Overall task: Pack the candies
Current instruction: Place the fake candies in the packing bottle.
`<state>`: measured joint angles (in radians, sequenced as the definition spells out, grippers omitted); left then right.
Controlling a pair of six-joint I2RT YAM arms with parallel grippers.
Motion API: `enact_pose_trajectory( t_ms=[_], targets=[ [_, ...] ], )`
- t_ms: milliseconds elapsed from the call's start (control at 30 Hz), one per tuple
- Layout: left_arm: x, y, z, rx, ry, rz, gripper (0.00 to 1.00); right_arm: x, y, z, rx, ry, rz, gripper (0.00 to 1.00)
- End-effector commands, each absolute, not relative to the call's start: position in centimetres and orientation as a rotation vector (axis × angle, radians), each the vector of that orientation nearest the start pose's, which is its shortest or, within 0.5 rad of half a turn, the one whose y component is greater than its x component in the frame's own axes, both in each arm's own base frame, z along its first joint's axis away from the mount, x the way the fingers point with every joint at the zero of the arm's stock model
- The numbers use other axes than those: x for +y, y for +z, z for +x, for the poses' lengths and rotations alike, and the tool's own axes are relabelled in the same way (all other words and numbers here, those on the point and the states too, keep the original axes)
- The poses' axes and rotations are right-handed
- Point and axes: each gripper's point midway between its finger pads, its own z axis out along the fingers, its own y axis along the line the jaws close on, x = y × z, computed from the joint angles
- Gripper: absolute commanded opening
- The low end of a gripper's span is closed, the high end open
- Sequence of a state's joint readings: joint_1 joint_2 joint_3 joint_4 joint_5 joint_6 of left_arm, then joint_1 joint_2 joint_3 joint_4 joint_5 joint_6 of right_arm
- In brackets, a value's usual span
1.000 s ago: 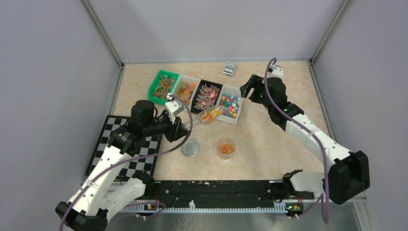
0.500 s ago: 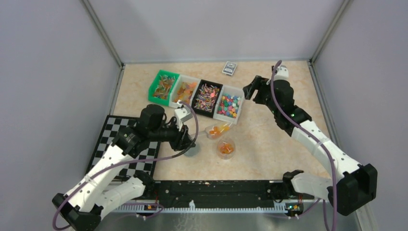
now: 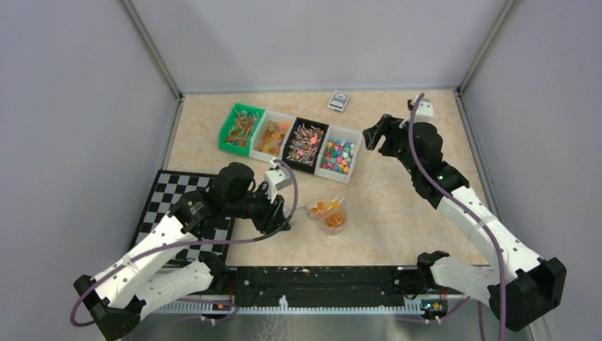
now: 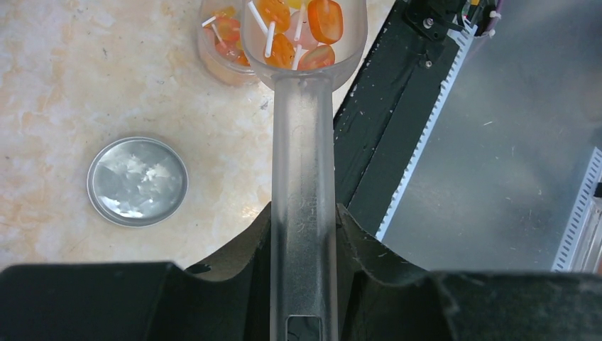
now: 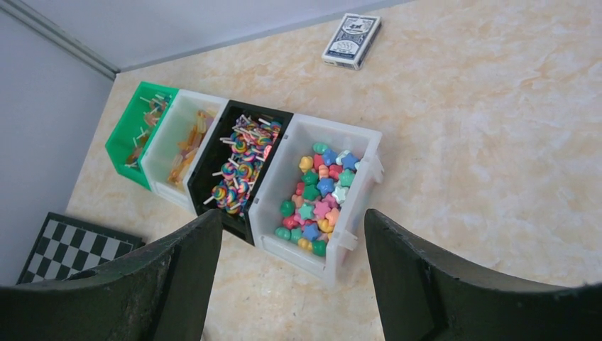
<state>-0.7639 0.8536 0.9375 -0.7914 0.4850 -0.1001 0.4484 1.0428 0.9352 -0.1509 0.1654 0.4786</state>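
Note:
My left gripper is shut on the handle of a clear plastic scoop. Its bowl holds several orange candies on white sticks. The bowl hangs just over a small clear cup with more orange candies inside. From above, the scoop overlaps the cup and my left gripper sits to their left. My right gripper is open and empty, hovering right of the candy bins.
Four bins stand in a row: green, white with orange candies, black with swirl lollipops, white with star candies. A silver lid lies left of the scoop. Card deck at back, chessboard left, black rail in front.
My left gripper carried the loaded scoop from beside the bins toward the near side, to over the cup. The right arm drew back a little to the right.

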Motion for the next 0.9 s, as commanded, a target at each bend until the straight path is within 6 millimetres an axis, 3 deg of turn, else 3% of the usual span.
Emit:
enact_pose_trajectory(
  t_ms=[0,133,233,867],
  targets=[
    [-21.7,20.5,11.0,2.199,-0.943,0.988,0.00,14.4,28.6,33.3,1.812,0.489,0.148,0.72],
    [-20.3,18.7,10.5,2.289,-0.881,0.984,0.00,14.2,28.8,33.1,1.804,0.481,0.145,0.72],
    [-20.1,18.5,10.3,2.294,-0.878,0.981,0.00,14.1,28.9,33.2,1.799,0.473,0.145,0.72],
    [-21.5,17.0,11.2,2.372,-0.870,1.069,0.00,14.4,28.2,33.6,1.810,0.470,0.131,0.72]
  ],
)
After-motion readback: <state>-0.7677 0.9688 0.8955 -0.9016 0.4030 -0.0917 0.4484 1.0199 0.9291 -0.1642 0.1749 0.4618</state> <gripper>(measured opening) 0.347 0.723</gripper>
